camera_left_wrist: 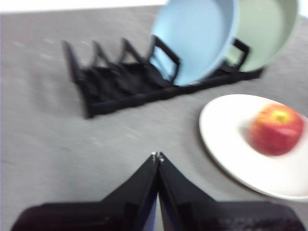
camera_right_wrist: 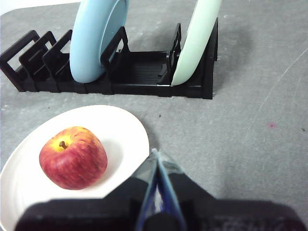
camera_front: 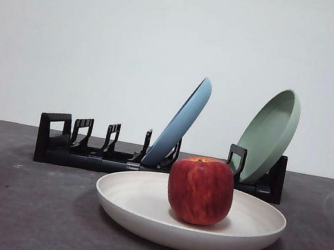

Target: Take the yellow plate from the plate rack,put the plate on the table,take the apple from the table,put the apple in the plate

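Landmark: the plate rack (camera_front: 160, 161), a long black slotted holder standing on the desk (camera_front: 2, 212) at its wall side.
Yellow plate: the yellow plate (camera_front: 140, 203) is out of the rack and lies flat on the desk just in front of it, rim up, level.
Apple: the apple (camera_front: 200, 190) sits upright inside the plate, a little off its middle, stem patch upward, resting on the plate's floor.
Still in the rack: the blue plate (camera_front: 184, 121) leans in a slot near the rack's middle; the sage-green plate (camera_front: 271, 132) leans in the end slot beside it. The remaining slots at the other end hold nothing.
Left gripper: the left gripper (camera_left_wrist: 157, 156) hangs above bare desk in front of the rack's unfilled end, apart from the plate; its fingers are pressed together with nothing between them.
Right gripper: the right gripper (camera_right_wrist: 155, 154) hangs just beside the plate's rim, on the sage-green plate's side of the rack; fingers pressed together, holding nothing, clear of the apple.
Done: judging by how things lie, all four steps look finished — plate out, plate down, apple lifted, apple in the plate.
Left: nothing of the task itself appears to remain.
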Available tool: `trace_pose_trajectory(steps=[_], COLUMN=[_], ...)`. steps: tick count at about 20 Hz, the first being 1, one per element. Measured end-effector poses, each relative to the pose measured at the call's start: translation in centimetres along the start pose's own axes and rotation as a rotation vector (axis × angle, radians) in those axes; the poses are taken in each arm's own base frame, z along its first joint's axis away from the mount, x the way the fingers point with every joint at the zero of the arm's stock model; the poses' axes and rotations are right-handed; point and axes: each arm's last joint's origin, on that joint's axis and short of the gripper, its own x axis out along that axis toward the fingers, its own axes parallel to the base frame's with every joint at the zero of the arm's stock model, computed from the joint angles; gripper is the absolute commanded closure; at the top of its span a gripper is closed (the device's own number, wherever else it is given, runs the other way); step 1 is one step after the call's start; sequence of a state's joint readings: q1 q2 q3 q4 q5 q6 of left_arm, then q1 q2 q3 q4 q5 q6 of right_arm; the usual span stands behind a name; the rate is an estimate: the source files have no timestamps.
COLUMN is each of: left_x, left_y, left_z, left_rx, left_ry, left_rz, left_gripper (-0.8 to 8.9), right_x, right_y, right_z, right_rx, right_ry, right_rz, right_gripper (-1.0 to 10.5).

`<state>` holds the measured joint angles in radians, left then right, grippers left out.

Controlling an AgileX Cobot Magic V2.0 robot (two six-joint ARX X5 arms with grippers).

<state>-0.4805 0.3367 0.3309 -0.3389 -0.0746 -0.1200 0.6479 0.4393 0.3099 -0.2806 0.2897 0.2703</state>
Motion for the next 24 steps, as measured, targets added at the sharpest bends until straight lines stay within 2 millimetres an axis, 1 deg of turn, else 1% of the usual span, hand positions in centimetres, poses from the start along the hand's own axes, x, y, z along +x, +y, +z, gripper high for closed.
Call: trace_pose_trajectory(steps=[3, 5, 7, 11, 18, 24], left_x=[-1.4, -2.5, -3.1, -2.4, -0.2, 0.5], left_y=[1.4, 2.3, 2.8, 3.4, 4.2, 4.4], left_z=[0.9, 1.1, 0.8, -1.3, -4.7, -6.2], left_rx=[-0.002, -0.019, -0.005, 0.056, 0.078, 0.070], left_ry=[-0.145, -0.219, -0.275, -0.268, -0.199, -0.176], left_rz=[0.125, 0.216, 0.252, 0.273, 0.290, 0.294], left_gripper=[8.17, 8.17, 8.17, 8.17, 8.17, 8.17], right_x=[0.0, 0.0, 0.0, 0.0, 0.0, 0.0], right_y=[0.0, 0.0, 0.0, 0.0, 0.0, 0.0], right_z=[0.0, 0.0, 0.0, 0.0, 0.0, 0.0], right_rx=[0.000, 0.000, 0.000, 0.000, 0.000, 0.000], right_ry=[0.000, 0.000, 0.000, 0.000, 0.000, 0.000], right_rz=[0.000, 0.000, 0.000, 0.000, 0.000, 0.000], right_gripper=[9.5, 9.5, 9.5, 9.5, 9.5, 9.5])
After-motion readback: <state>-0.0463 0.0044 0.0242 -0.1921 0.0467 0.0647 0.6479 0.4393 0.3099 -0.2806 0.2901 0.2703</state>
